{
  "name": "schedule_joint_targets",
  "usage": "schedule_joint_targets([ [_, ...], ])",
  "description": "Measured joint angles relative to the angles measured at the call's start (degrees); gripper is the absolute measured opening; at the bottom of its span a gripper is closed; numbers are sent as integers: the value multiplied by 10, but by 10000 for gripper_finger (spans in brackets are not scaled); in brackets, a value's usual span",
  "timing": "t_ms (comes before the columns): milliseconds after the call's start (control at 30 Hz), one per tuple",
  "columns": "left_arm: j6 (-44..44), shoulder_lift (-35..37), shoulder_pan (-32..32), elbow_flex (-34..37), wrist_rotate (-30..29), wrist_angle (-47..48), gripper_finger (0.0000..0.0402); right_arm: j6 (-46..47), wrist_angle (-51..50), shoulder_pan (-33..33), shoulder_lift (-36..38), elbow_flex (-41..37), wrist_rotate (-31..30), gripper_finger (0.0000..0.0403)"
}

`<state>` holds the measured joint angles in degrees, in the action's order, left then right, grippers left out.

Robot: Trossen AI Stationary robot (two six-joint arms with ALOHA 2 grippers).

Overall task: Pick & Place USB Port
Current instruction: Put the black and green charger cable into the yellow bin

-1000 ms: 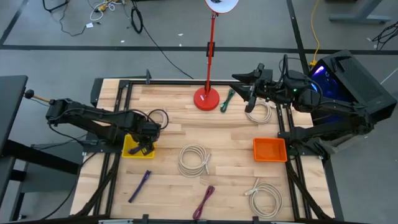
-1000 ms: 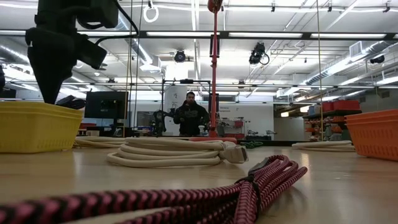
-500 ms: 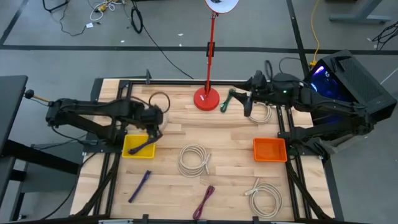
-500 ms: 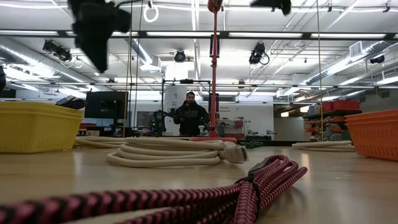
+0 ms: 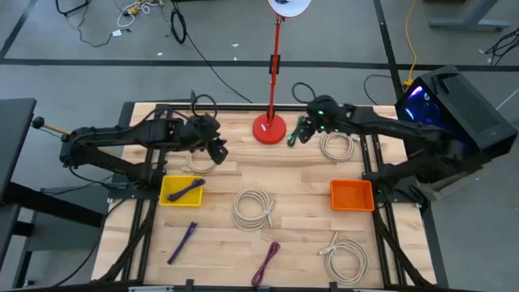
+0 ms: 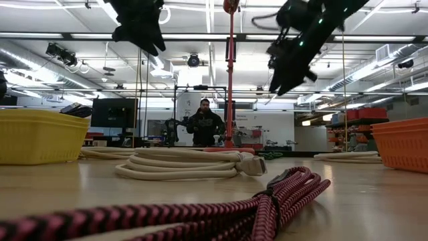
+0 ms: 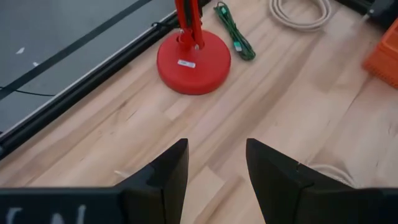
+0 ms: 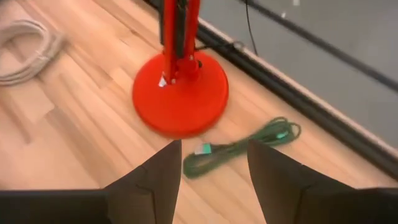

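Observation:
The green bundled USB cable (image 5: 297, 131) lies flat on the wood beside the red lamp base (image 5: 268, 128); it also shows in the right wrist view (image 8: 239, 147) and the left wrist view (image 7: 233, 38). My right gripper (image 5: 308, 128) (image 8: 212, 149) hovers open well above it, touching nothing. My left gripper (image 5: 217, 150) (image 7: 216, 149) is open and empty, raised over the far left part of the table. A purple cable (image 5: 190, 189) lies inside the yellow bin (image 5: 169, 195).
An orange bin (image 5: 352, 195) sits at the right edge. White cable coils lie at the middle (image 5: 254, 208), near right (image 5: 346, 255), far right (image 5: 336, 146) and under my left arm (image 5: 199, 160). A purple cable (image 5: 182, 242) and a pink one (image 5: 266, 263) lie near the front edge.
My left gripper has risen from the yellow bin and moved toward the far edge and to the right; the purple cable now lies in the bin. My right arm has come down over the green cable by the lamp base.

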<state>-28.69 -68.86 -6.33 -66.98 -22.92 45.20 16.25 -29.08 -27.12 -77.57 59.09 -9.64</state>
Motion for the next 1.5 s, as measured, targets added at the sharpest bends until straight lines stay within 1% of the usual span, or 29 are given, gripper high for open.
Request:
schedule_joint_targets([
  [67,0,0,0,0,0,-3,167,9,37,-15,-30,-5,24,187],
  [200,0,0,1,0,1,-4,167,95,109,-53,-83,-19,131,187],
  [300,-2,0,1,0,2,-4,167,125,125,-74,-107,-23,172,187],
  [367,-2,0,1,0,2,-4,167,122,120,-81,-113,-28,171,187],
  [500,-2,0,1,0,2,-4,167,120,110,-102,-109,-37,140,187],
  [633,-1,0,1,0,2,-4,167,125,110,-128,-109,-59,132,187],
  [733,9,0,1,0,2,-4,167,143,137,-145,-110,-101,152,187],
  [833,13,0,1,0,2,-4,167,174,204,-158,-109,-142,187,187],
  [967,14,0,1,0,2,-5,167,199,249,-155,-111,-192,194,187],
  [1133,15,0,1,0,2,-8,167,217,292,-154,-111,-224,198,187],
  [1300,13,0,1,0,2,-14,167,226,325,-145,-114,-229,198,187],
  [1500,9,0,1,0,2,-18,167,239,365,-135,-143,-229,203,187],
])
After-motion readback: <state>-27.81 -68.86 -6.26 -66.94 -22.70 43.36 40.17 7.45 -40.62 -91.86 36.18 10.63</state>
